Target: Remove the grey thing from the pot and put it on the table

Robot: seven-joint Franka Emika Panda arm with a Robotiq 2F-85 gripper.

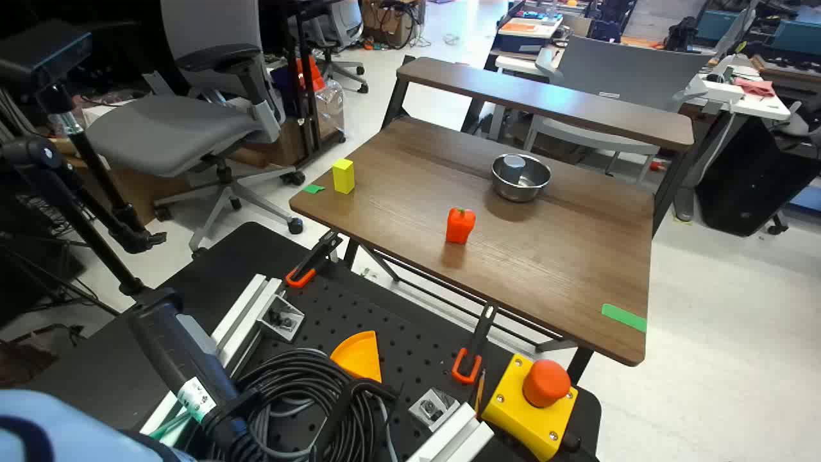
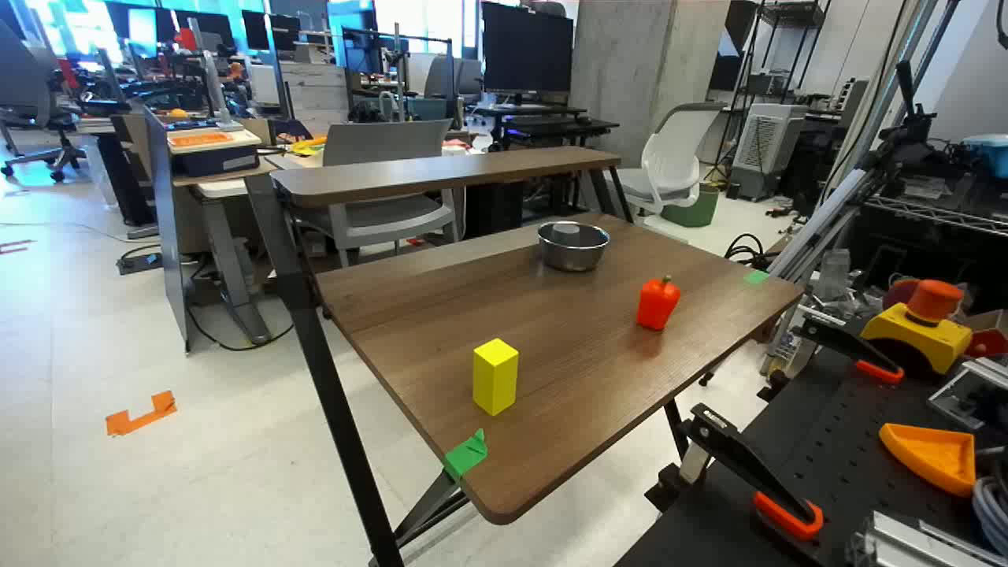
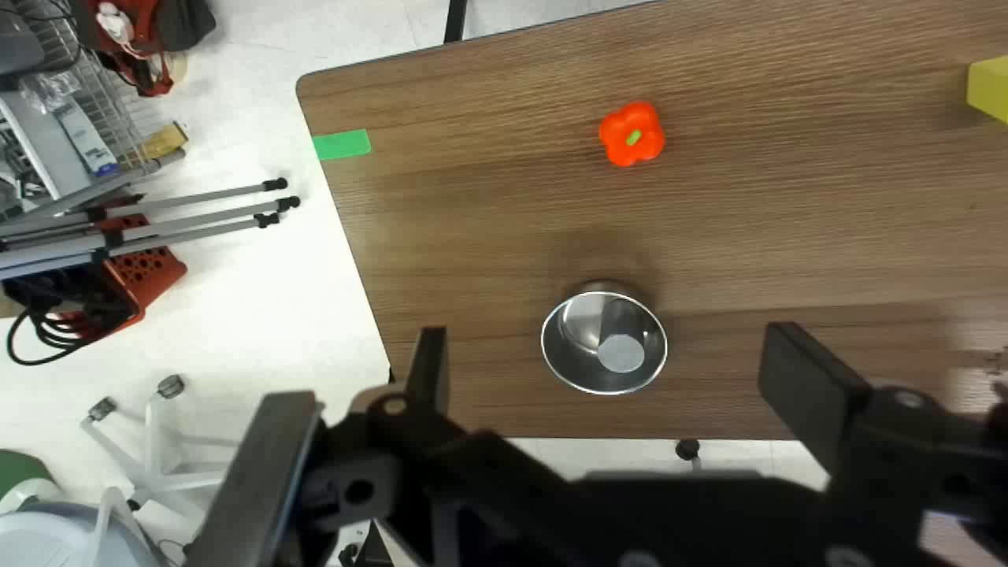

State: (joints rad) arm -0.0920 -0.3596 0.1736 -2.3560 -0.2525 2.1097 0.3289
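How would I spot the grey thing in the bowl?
Find the brown wood-grain table. Toward its raised shelf sits a shiny metal bowl. Inside is the flat-topped grey cylinder, while the yellow block and orange-red bell pepper stand outside.

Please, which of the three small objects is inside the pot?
The grey thing: it alone is in the pot; the yellow block and red pepper stand directly on the table.

The silver pot (image 2: 573, 254) on the table (image 1: 513, 250) holds a seemingly upright grey cylinder (image 3: 620, 353).
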